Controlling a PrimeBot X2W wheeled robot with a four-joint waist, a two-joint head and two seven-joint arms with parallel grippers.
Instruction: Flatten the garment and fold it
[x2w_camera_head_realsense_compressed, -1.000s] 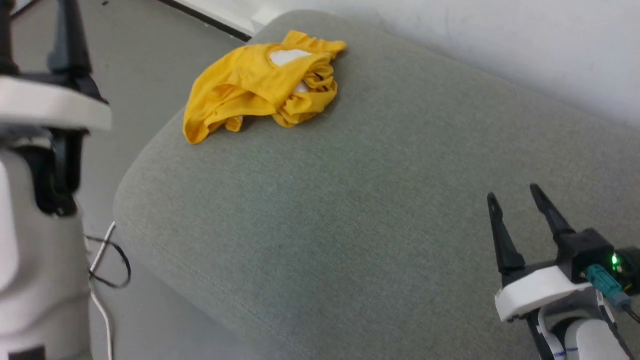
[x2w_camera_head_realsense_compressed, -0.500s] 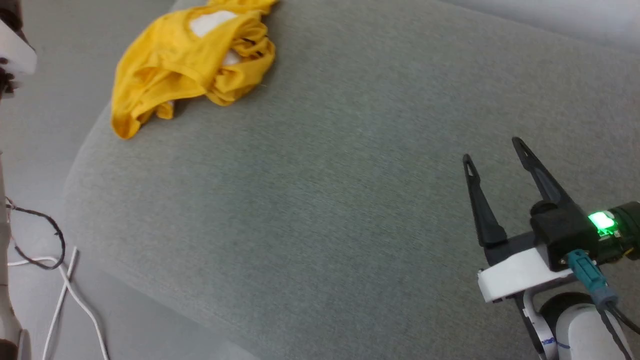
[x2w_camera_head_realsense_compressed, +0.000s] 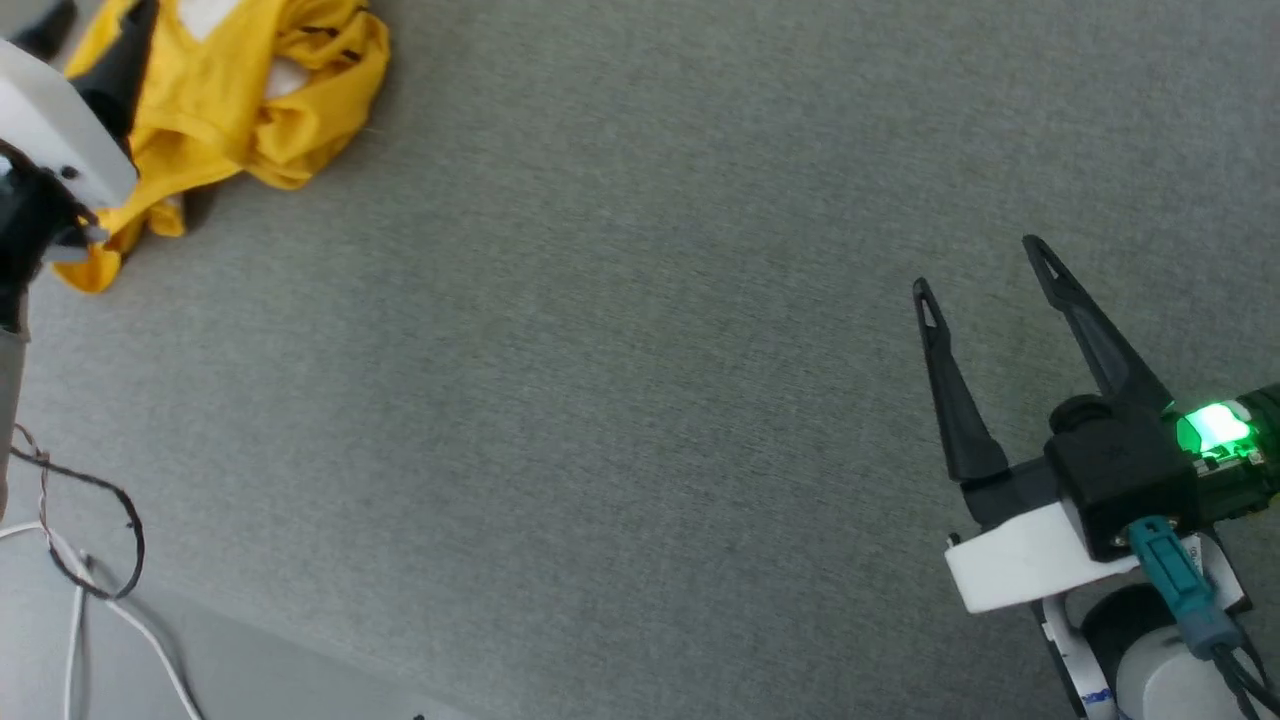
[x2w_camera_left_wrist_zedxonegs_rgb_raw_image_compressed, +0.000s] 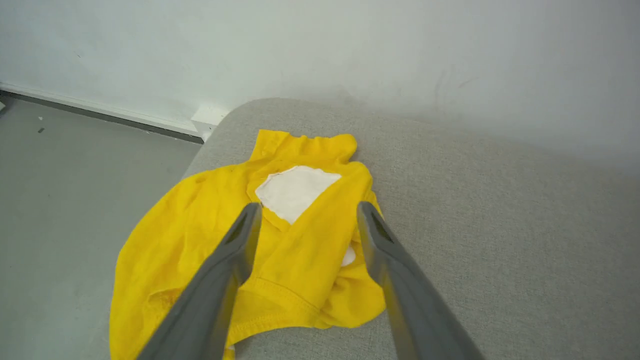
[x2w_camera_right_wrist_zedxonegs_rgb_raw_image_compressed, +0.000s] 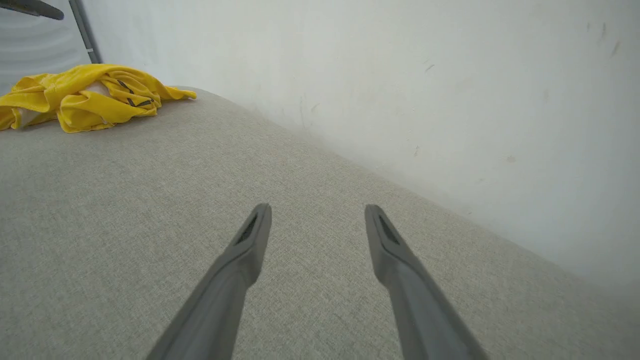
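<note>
A bright yellow T-shirt, the garment (x2w_camera_head_realsense_compressed: 230, 90), lies crumpled in a loose heap at the rounded corner of a grey upholstered cushion (x2w_camera_head_realsense_compressed: 620, 350) with a fine woven texture. The thin cotton is bunched in soft folds, with a stitched hem along the near edge. A white, roughly diamond-shaped patch (x2w_camera_left_wrist_zedxonegs_rgb_raw_image_compressed: 295, 192) shows inside the neck; any lettering on it is too faint to read. Thin black marks (x2w_camera_right_wrist_zedxonegs_rgb_raw_image_compressed: 142, 103) show among the folds on one side.

The left hand (x2w_camera_left_wrist_zedxonegs_rgb_raw_image_compressed: 308, 207) points at the heap, its two long, dark, tapered fingers (x2w_camera_left_wrist_zedxonegs_rgb_raw_image_compressed: 220, 280) spread wide and holding nothing. The right hand (x2w_camera_head_realsense_compressed: 978, 265) is well apart over bare cushion, also spread wide and empty, with a green light (x2w_camera_head_realsense_compressed: 1212, 428) glowing on its wrist.

A scuffed white wall (x2w_camera_right_wrist_zedxonegs_rgb_raw_image_compressed: 400, 75) stands behind. Cables (x2w_camera_head_realsense_compressed: 140, 540) lie on the grey floor (x2w_camera_left_wrist_zedxonegs_rgb_raw_image_compressed: 75, 200).
</note>
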